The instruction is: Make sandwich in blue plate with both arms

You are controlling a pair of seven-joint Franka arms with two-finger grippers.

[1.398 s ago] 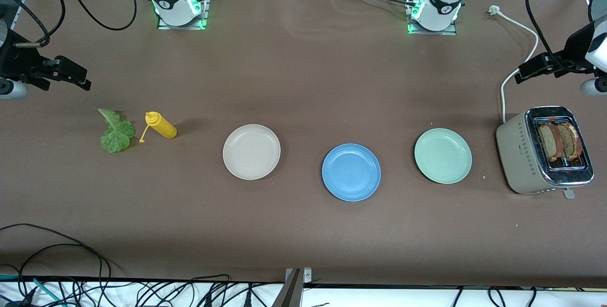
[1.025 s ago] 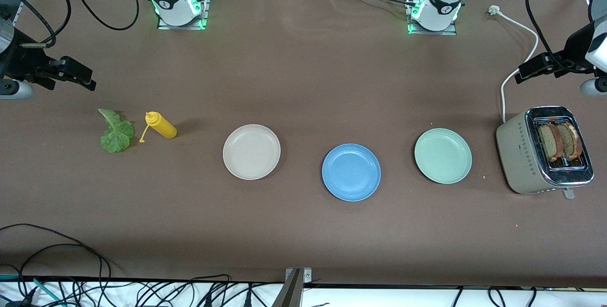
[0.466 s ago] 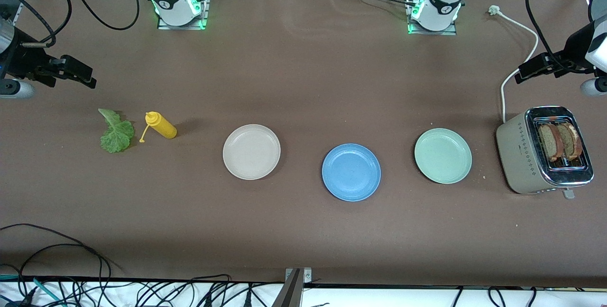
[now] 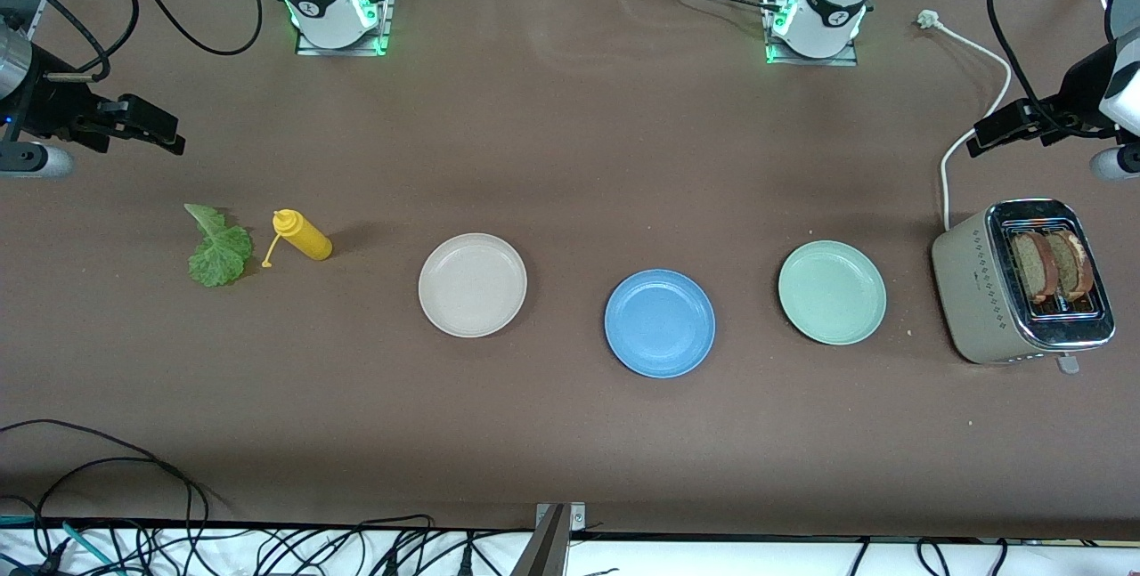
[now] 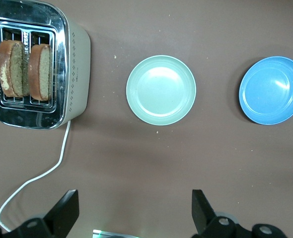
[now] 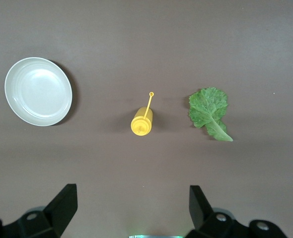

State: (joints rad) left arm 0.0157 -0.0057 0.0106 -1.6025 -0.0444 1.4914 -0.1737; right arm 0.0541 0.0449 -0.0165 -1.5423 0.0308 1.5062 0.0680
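Note:
The blue plate [image 4: 660,323] [image 5: 271,89] lies bare at mid-table. Two brown bread slices [image 4: 1051,266] [image 5: 25,69] stand upright in the toaster's slots at the left arm's end. A ruffled lettuce leaf [image 4: 216,248] [image 6: 209,110] lies flat on the table at the right arm's end. My left gripper [image 4: 980,141] [image 5: 135,208] hangs open and empty over bare table beside the toaster. My right gripper [image 4: 176,144] [image 6: 132,203] hangs open and empty over bare table by the lettuce leaf.
A beige-white plate [image 4: 472,285] and a mint-green plate [image 4: 832,292] flank the blue one. A yellow squeeze bottle [image 4: 303,235] lies beside the lettuce. The toaster [image 4: 980,291] trails a white cord [image 4: 971,126]. Loose cables crowd the table's front edge.
My right gripper has drifted a little toward the table's middle and toward the bases. The left arm and all the objects have stayed put.

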